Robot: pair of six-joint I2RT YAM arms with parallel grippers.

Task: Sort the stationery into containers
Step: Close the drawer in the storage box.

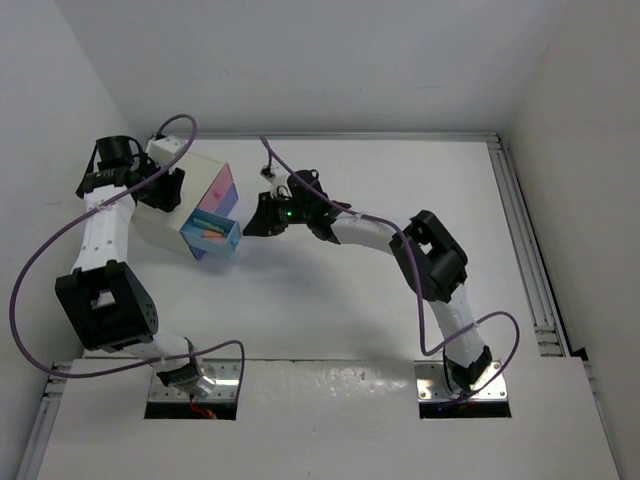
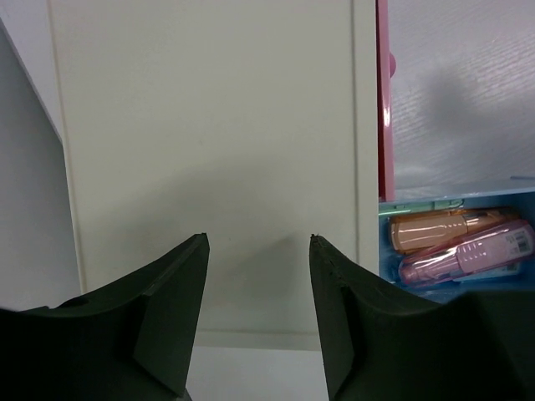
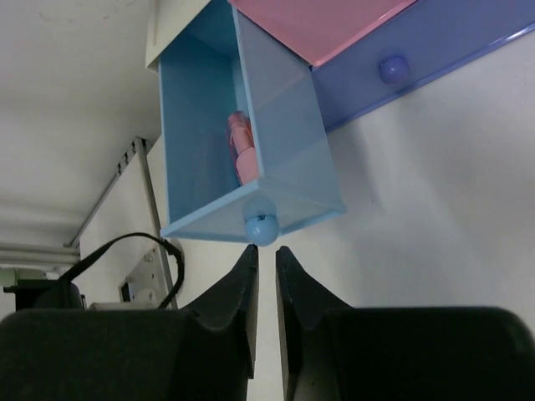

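On the white table (image 3: 435,217), the blue drawer (image 3: 280,134), likely light, is best taken by its knob (image 3: 260,228). Just before the knob, the right end effector (image 3: 267,252) is seen nearly clenched, empty.

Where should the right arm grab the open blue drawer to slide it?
The round knob on the front panel of the blue drawer, from straight in front, fingers on either side. It is the only part sticking out; the panel around it is flat. The right gripper sits just before it.
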